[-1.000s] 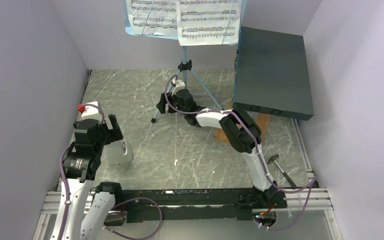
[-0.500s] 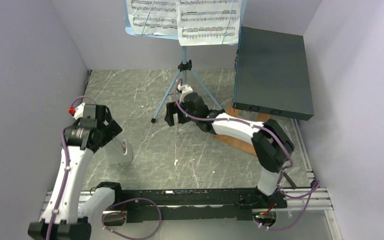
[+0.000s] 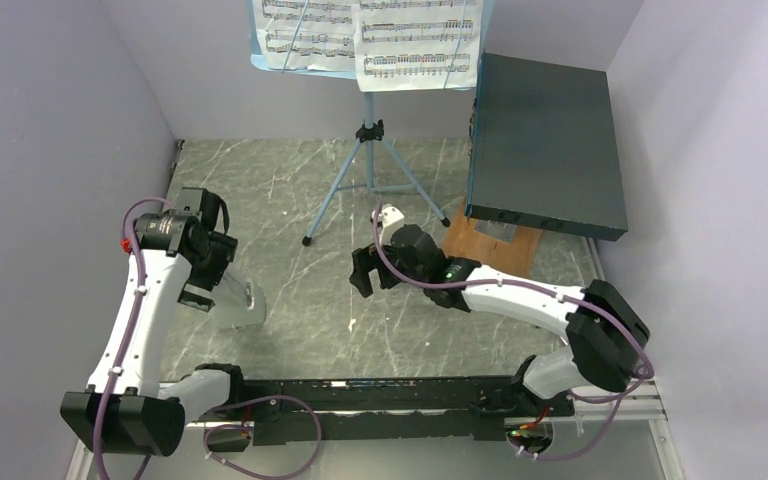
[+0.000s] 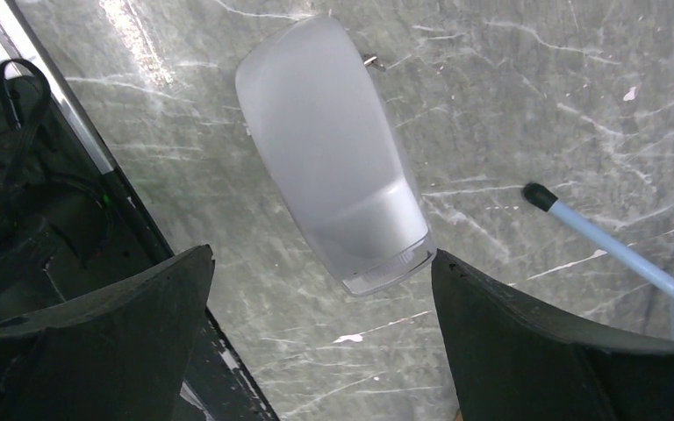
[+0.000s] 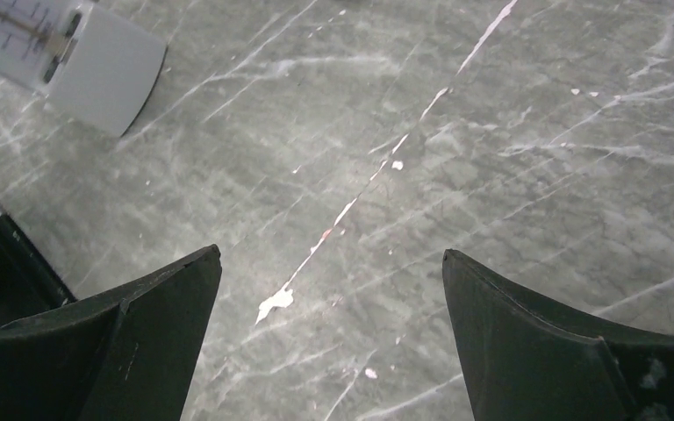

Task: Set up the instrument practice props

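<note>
The light blue music stand (image 3: 368, 165) stands on its tripod at the back, with white sheet-music pages (image 3: 370, 38) on its desk. The grey-white pyramid metronome (image 3: 240, 305) stands on the floor at the left. In the left wrist view the metronome (image 4: 338, 167) lies just ahead of my open, empty left gripper (image 4: 320, 338), its top next to the right finger. A stand leg tip (image 4: 540, 195) shows to the right. My left gripper (image 3: 205, 288) hovers beside the metronome. My right gripper (image 3: 362, 272) is open and empty over bare floor; the right wrist view (image 5: 329, 338) shows the metronome (image 5: 83, 53) at top left.
A big dark box (image 3: 545, 140) rests tilted on a wooden board (image 3: 482, 245) at the back right. Lilac walls close in the left, back and right sides. The black base rail (image 3: 380, 395) runs along the near edge. The floor is grey marble (image 3: 290, 200).
My left arm has turned at the wrist and its gripper now points down beside the metronome. My right arm has pulled back from the stand's legs toward the near middle.
</note>
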Controlling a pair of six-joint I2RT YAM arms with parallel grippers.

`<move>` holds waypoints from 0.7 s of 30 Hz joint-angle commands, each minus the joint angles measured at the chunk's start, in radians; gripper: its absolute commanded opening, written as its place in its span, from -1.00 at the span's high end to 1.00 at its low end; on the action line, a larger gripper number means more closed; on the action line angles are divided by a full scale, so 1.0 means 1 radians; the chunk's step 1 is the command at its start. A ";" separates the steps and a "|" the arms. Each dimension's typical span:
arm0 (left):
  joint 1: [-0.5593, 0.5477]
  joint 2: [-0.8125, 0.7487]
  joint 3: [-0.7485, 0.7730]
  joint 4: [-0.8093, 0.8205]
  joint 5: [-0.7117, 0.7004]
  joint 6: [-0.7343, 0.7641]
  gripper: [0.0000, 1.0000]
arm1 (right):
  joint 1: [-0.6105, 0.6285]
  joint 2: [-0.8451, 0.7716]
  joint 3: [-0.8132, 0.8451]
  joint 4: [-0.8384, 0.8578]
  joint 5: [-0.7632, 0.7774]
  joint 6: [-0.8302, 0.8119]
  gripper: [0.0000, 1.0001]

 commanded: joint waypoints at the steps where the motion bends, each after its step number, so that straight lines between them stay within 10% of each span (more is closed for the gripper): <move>1: 0.015 0.018 -0.003 0.008 0.009 -0.101 -0.99 | 0.025 -0.086 -0.052 0.029 0.010 -0.035 -0.99; 13: 0.132 0.144 -0.037 0.066 0.071 -0.048 -0.97 | 0.103 -0.119 -0.122 0.067 0.030 -0.077 -0.99; 21: 0.148 0.194 -0.061 -0.022 0.105 -0.057 -0.45 | 0.178 -0.089 -0.157 0.179 0.064 -0.046 -0.99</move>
